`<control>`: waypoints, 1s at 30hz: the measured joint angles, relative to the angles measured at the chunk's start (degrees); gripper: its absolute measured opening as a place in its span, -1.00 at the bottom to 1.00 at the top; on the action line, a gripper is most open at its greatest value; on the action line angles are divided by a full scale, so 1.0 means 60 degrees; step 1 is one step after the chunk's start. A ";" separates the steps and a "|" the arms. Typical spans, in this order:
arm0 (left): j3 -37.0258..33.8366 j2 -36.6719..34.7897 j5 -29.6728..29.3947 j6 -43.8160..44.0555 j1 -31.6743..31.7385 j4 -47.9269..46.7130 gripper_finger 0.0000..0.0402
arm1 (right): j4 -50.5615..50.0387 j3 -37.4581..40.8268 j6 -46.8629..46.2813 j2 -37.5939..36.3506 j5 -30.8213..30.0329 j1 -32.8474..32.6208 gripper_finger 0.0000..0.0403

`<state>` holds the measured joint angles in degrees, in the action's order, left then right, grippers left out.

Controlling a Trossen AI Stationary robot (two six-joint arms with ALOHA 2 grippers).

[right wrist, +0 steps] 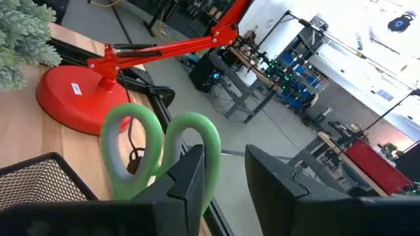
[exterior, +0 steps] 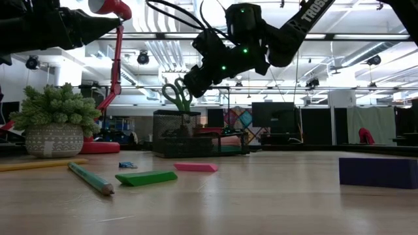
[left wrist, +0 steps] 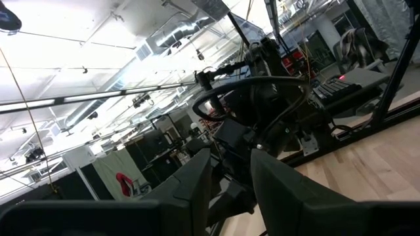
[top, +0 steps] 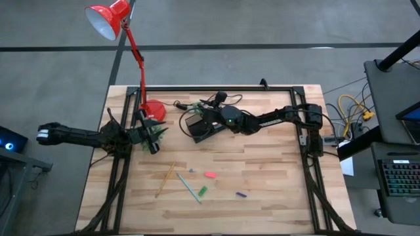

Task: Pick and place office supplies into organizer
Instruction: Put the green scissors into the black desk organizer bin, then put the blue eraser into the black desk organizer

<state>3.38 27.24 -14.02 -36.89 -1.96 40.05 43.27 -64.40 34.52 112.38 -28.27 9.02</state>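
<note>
A pale wooden worktop [top: 262,183] edged by a black frame [top: 314,164]. A red lamp [top: 108,19] stands on a round base [top: 155,110] at the far left corner, beside a small potted plant [exterior: 53,127]. A keyboard [top: 401,177] sits on a side desk [top: 394,98] at right, near yellow cables [top: 351,108]

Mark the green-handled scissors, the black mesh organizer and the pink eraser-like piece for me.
green-handled scissors [right wrist: 134,154]: right wrist view, on the left handle loop.
black mesh organizer [exterior: 175,134]: low view, on its front mesh wall.
pink piece [exterior: 196,167]: low view, on the middle of its side face.
</note>
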 joint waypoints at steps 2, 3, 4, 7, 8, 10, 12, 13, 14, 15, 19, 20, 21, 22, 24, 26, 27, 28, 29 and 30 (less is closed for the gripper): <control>0.0000 0.0000 -0.0001 0.0001 0.0000 0.0000 -0.52 | 0.0000 0.0000 0.0088 0.0000 -0.0011 0.0000 -0.50; 0.0000 0.0000 -0.0001 -0.0003 0.0000 0.0000 -0.52 | 0.0003 0.0000 0.0225 0.0000 -0.0015 0.0000 -0.50; 0.0000 0.0000 -0.0001 0.0001 0.0000 0.0000 -0.52 | 0.0000 0.0000 0.0325 0.0000 -0.0018 -0.0015 -0.51; 0.0000 0.0000 -0.0001 -0.0001 0.0000 0.0000 -0.52 | 0.0004 0.0000 0.0399 -0.0016 -0.0040 -0.0049 -0.52; 0.0000 0.0000 -0.0001 0.0000 -0.0002 0.0000 -0.52 | 0.0006 0.0000 0.0374 -0.0022 -0.0042 -0.0068 -0.53; 0.0000 0.0000 -0.0001 0.0000 -0.0002 0.0000 -0.52 | 0.0004 0.0000 0.0263 -0.0025 -0.0040 -0.0070 -0.54; 0.0000 0.0000 -0.0001 0.0001 -0.0003 0.0000 -0.52 | 0.0004 0.0000 0.0219 -0.0025 -0.0040 -0.0087 -0.55; 0.0000 0.0000 -0.0001 -0.0003 -0.0004 -0.0004 -0.52 | 0.0004 0.0000 0.0218 -0.0025 -0.0042 -0.0093 -0.56; 0.0000 0.0000 -0.0001 0.0001 0.0000 0.0000 -0.52 | 0.0004 0.0000 0.0221 -0.0025 -0.0043 -0.0106 -0.57; 0.0000 0.0000 -0.0001 0.0000 -0.0001 0.0000 -0.52 | 0.0004 0.0000 0.0226 -0.0025 -0.0044 -0.0109 -0.58; 0.0000 0.0000 -0.0001 0.0000 -0.0003 -0.0001 -0.52 | 0.0004 0.0000 0.0226 -0.0025 -0.0044 -0.0109 -0.60; 0.0000 0.0000 0.0000 0.0000 -0.0003 -0.0003 -0.52 | 0.0004 0.0000 0.0230 -0.0025 -0.0044 -0.0109 -0.61; 0.0000 0.0000 -0.0001 0.0001 0.0000 -0.0001 -0.52 | 0.0004 0.0000 0.0238 -0.0025 -0.0044 -0.0109 -0.62; 0.0000 0.0000 -0.0001 -0.0001 -0.0002 0.0000 -0.52 | 0.0004 0.0000 0.0244 -0.0025 -0.0044 -0.0109 -0.62; 0.0000 0.0000 -0.0001 -0.0003 -0.0003 -0.0003 -0.52 | 0.0004 0.0000 0.0248 -0.0029 -0.0044 -0.0109 -0.63; 0.0000 0.0000 0.0002 -0.0003 -0.0002 0.0000 -0.52 | -0.0004 0.0000 0.0248 -0.0059 -0.0077 -0.0139 -0.64; 0.0000 0.0000 -0.0001 -0.0001 -0.0002 0.0000 -0.52 | -0.0011 0.0000 0.0248 -0.0102 -0.0183 -0.0186 -0.64; 0.0000 0.0000 -0.0001 -0.0001 -0.0002 0.0000 -0.52 | -0.0020 0.0003 0.0248 -0.0197 -0.0415 -0.0255 -0.64; 0.0000 0.0000 -0.0001 -0.0002 -0.0003 0.0000 -0.52 | -0.0030 0.0004 0.0215 -0.0307 -0.0718 -0.0348 -0.64; 0.0000 0.0000 -0.0001 -0.0003 -0.0001 -0.0001 -0.52 | -0.0016 0.0004 0.0130 -0.0451 -0.1044 -0.0468 -0.63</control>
<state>3.38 27.24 -14.02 -36.91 -1.96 40.05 43.17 -64.38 35.30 109.67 -34.53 6.21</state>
